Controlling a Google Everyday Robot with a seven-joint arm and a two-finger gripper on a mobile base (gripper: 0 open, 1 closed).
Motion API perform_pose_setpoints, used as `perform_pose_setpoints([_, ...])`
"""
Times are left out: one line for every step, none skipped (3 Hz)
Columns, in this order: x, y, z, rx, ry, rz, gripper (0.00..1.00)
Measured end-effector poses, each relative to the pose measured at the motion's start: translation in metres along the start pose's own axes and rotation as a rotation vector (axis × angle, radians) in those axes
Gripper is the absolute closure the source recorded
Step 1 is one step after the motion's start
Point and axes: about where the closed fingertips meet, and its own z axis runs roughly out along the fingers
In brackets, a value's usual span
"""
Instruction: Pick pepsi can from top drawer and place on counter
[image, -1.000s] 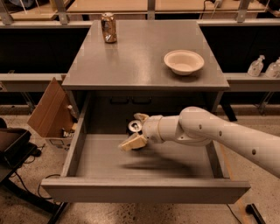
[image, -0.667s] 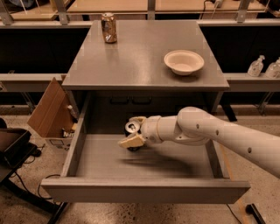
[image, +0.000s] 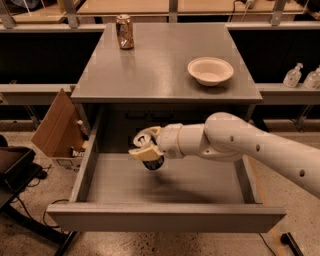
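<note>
The top drawer (image: 165, 218) is pulled out wide open in front of the grey cabinet. My gripper (image: 145, 148) is over the drawer's left-middle, reaching in from the right on the white arm. It is shut on the pepsi can (image: 154, 163), a small dark can that shows just below the tan fingers (image: 144, 154). The can hangs above the drawer floor and casts a shadow there. The counter (image: 160, 65) is the grey top behind and above the drawer.
A gold-brown can (image: 124, 31) stands at the counter's back left. A cream bowl (image: 210, 70) sits at its right. An open cardboard box (image: 55, 125) leans left of the cabinet. Clear bottles (image: 292, 76) stand on a shelf at the right.
My gripper has risen from the drawer floor and shifted slightly left, with the dark can lifted along in its fingers.
</note>
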Motion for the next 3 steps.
perform_pose_setpoints([-0.061, 0.022, -0.032, -0.023, -0.093, -0.063, 1.0])
perform_pose_setpoints([-0.135, 0.023, -0.064, -0.047, -0.135, -0.12, 1.0])
perform_pose_setpoints([-0.217, -0.005, -0.086, -0.007, -0.142, -0.108, 1.0])
